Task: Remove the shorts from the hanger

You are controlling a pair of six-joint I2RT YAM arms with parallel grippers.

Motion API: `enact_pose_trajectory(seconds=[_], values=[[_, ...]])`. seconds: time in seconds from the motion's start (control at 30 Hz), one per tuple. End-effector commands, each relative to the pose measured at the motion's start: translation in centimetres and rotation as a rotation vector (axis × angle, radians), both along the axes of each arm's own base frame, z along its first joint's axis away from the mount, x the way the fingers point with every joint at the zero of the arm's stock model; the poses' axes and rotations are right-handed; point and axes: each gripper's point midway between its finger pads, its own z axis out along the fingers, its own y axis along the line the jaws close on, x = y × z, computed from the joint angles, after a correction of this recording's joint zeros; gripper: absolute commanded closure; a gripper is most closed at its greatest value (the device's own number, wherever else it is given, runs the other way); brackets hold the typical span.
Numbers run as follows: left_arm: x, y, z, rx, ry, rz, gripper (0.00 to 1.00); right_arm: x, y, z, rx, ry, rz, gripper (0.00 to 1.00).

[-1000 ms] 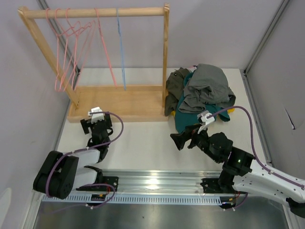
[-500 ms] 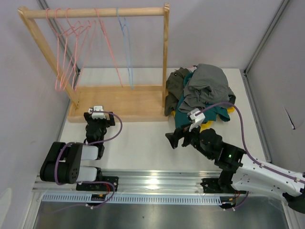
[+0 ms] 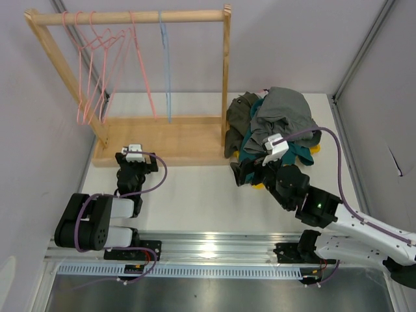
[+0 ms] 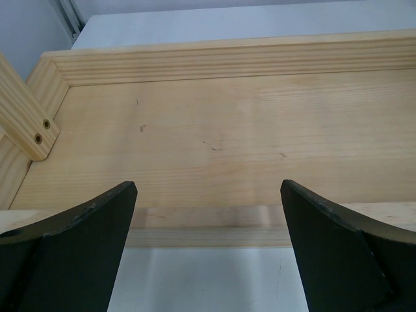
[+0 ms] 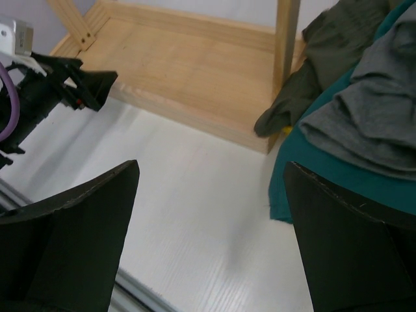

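Jaws: left jaws spread wide, nothing between them; right jaws likewise spread and empty. Left arm (image 3: 97, 218) sits low, its jaws facing the near lip of the rack base (image 3: 169, 140), just short of it. Right arm (image 3: 318, 208) reaches toward the shorts (image 3: 276, 127), its jaws high above the table, clear of the pile.

Shorts lie heaped on the table (image 3: 195, 188), right of the rack's end post (image 3: 226, 78). The grey pair (image 3: 281, 107) is on top and the teal pair (image 5: 305, 172) beneath. The olive pair (image 3: 239, 114) lies against the post, with a yellow sliver (image 3: 314, 150) at the far side. The pink hangers (image 3: 97, 71) and the blue hanger (image 3: 166, 65) hang bare on the rail (image 3: 130, 17).

Judgement: removal looks finished; the step in hand is backing off. Keep the right jaws high as you retract, so no finger catches the teal hem and drags the heap. Draw the left jaws straight back from the base lip.

Hidden: no pink patterned pair shows; it may be buried under the grey. You cannot count the pile from these views. The pink hangers overlap, so their number is unclear.
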Motion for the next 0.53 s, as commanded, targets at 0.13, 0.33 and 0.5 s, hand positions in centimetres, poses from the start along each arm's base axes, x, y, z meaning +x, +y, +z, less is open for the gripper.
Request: enact_pose_trajectory(seconds=[0.13, 0.33, 0.5], values=[[0.9, -0.4, 2.8, -0.003, -0.097, -0.026, 0.01, 0.9, -4.0, 12.1, 0.067, -0.235, -0.132, 0.01], [0.9, -0.4, 2.9, -0.004, -0.100, -0.026, 0.01, -0.2, -4.3, 13.0, 0.146, -0.213, -0.094, 0.01], [0.9, -0.4, 2.8, -0.005, -0.098, -0.026, 0.01, -1.0, -3.5, 11.7, 0.145, -0.193, -0.024, 0.01]])
